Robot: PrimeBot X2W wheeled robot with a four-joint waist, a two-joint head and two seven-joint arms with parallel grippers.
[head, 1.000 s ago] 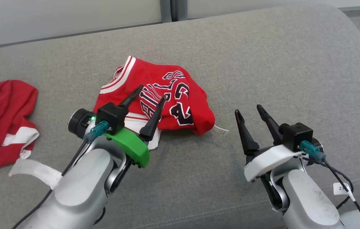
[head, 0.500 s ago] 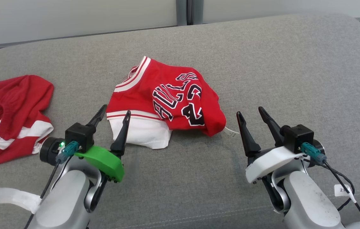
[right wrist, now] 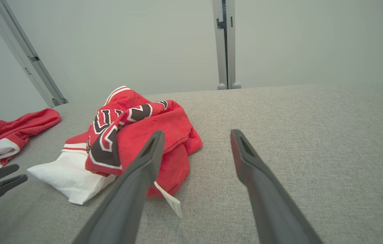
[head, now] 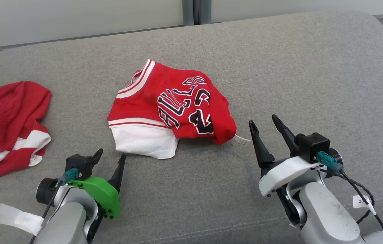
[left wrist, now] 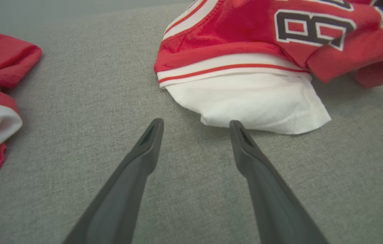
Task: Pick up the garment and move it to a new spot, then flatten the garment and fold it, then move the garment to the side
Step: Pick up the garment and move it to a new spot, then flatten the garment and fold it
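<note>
At my far left a second red-and-white garment lies bunched on the grey cushion, well apart from my work. Next comes my left pincer, spread wide and holding nothing. Its tips hover just short of the red jersey, and as far as my left wrist view shows they do not touch it.

The jersey sits near the middle of the cushion, between my two pincers. It is rumpled and doubled over on itself, with the black lettering creased. A white panel sticks out from under the striped edge on the side nearest me, and a small white tag pokes out at its right corner. Just beyond that tag stands my right pincer, also wide and empty, apart from the cloth.

I judge the job to be early. Whether the jersey already lies in its new spot I cannot tell, but it is neither flat nor neatly folded. Spreading it out, folding it and shifting it aside are all left to do, and neither pincer has a grip yet.
</note>
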